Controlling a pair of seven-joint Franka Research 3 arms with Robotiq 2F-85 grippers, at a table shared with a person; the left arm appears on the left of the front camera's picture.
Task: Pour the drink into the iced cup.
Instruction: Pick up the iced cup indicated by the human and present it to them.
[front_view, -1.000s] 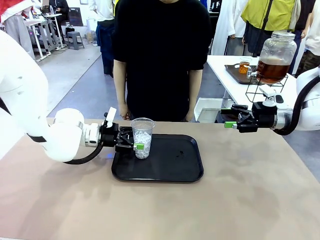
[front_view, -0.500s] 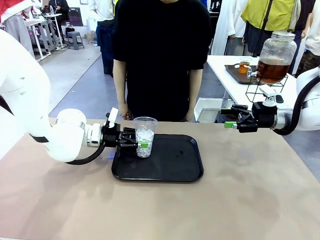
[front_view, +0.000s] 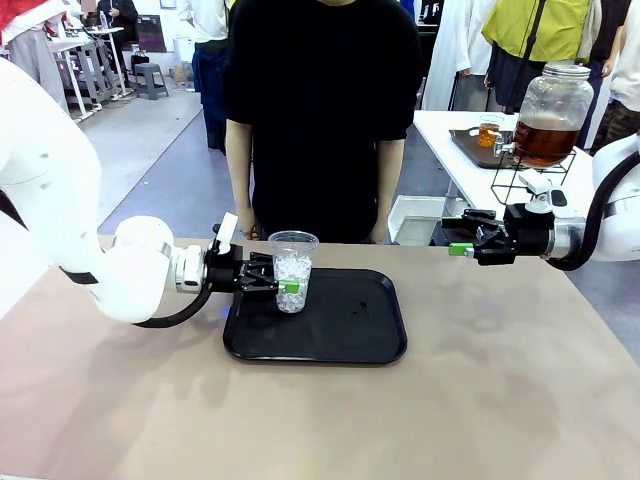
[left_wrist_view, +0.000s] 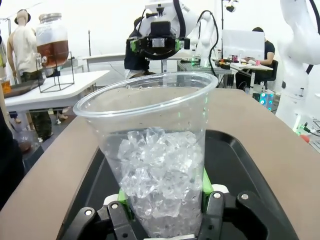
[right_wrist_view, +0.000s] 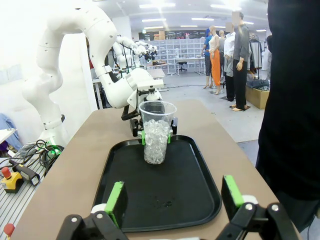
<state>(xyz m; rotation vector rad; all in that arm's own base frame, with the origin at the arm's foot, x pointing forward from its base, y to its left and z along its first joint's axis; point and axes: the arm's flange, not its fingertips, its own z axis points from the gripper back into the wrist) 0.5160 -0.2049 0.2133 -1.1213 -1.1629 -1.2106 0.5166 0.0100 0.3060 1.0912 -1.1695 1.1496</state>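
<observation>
Amber drink (front_view: 545, 141) sits in the tapped dispenser jar (front_view: 552, 113), well apart. Left gripper (front_view: 283, 287) clamps the iced cup (front_view: 292, 270) on the black tray (front_view: 340, 330); right gripper (front_view: 458, 236) gapes empty. Squeeze harder and thin plastic may buckle, spilling ice.

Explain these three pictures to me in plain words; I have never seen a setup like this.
Two white robot arms work at a brown table, with a person standing across it. The front view looks over the table; the other two views come from cameras on each arm's wrist. On the table lies a black tray. The left gripper is shut on a clear plastic cup of ice over the tray's left end. The right gripper hangs open, holding nothing. On another table behind stands a glass jar of brown drink.
</observation>
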